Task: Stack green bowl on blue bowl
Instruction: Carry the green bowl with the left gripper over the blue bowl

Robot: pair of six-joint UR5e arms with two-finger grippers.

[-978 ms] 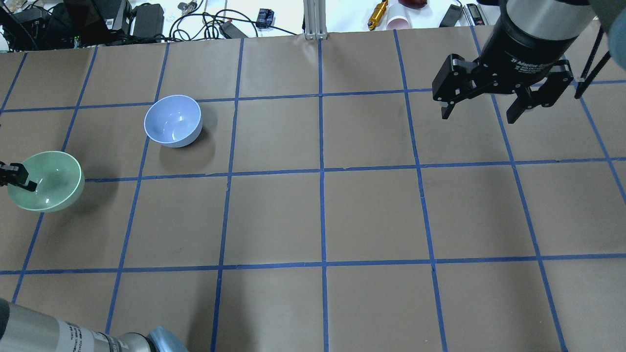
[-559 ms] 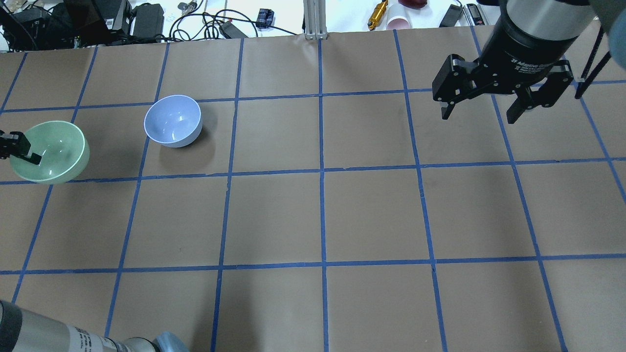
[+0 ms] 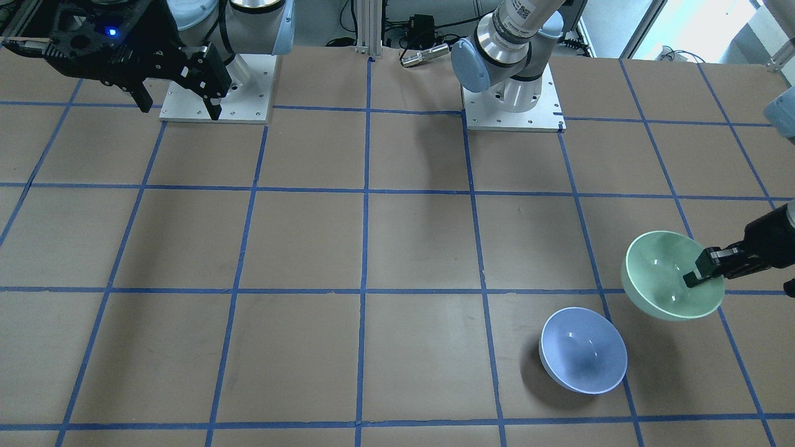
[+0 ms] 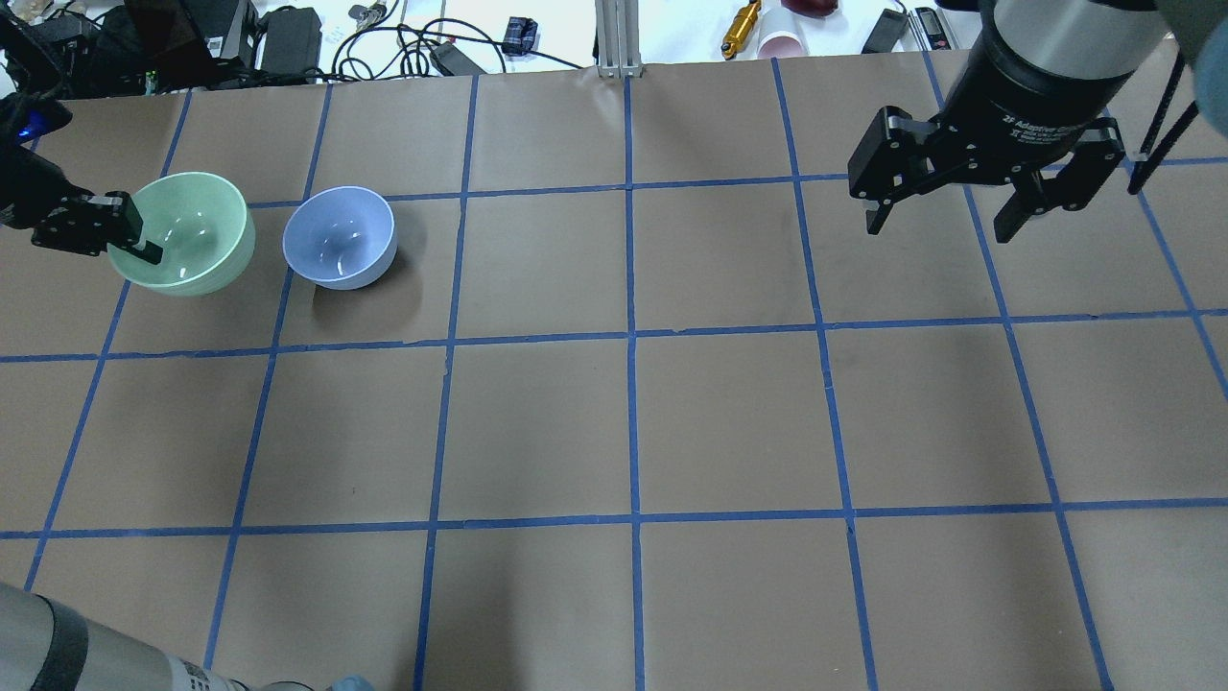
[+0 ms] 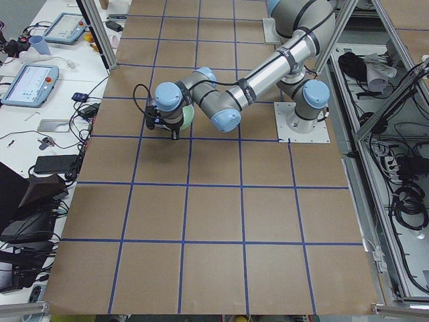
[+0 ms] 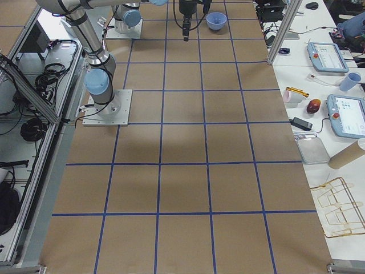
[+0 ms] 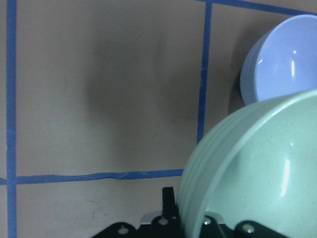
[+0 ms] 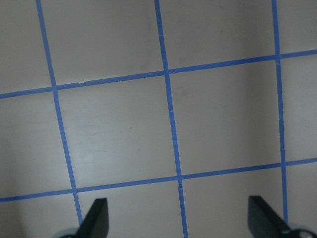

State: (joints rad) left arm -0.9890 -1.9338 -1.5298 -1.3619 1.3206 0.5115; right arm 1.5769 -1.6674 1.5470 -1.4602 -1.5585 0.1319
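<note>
The pale mint-green bowl (image 4: 188, 233) is held by its left rim in my left gripper (image 4: 134, 248), which is shut on it, one finger inside the bowl. The bowl hangs above the table, just left of the pale blue bowl (image 4: 340, 237), which stands upright on the brown table. In the front-facing view the green bowl (image 3: 664, 276) sits up and right of the blue bowl (image 3: 584, 351). The left wrist view shows the green bowl (image 7: 257, 173) close up and the blue bowl (image 7: 282, 64) beyond it. My right gripper (image 4: 950, 216) is open and empty, high at the far right.
The brown table (image 4: 614, 413) carries a blue tape grid. Cables and power bricks (image 4: 230, 38) lie past the far edge, with a yellow tool (image 4: 741, 27) and a pink cup (image 4: 782, 43). A metal post (image 4: 619, 38) stands at the back centre.
My left gripper has carried the green bowl away from the near left, farther and to the right, until it hangs close beside the blue bowl. The right arm has stayed still.
</note>
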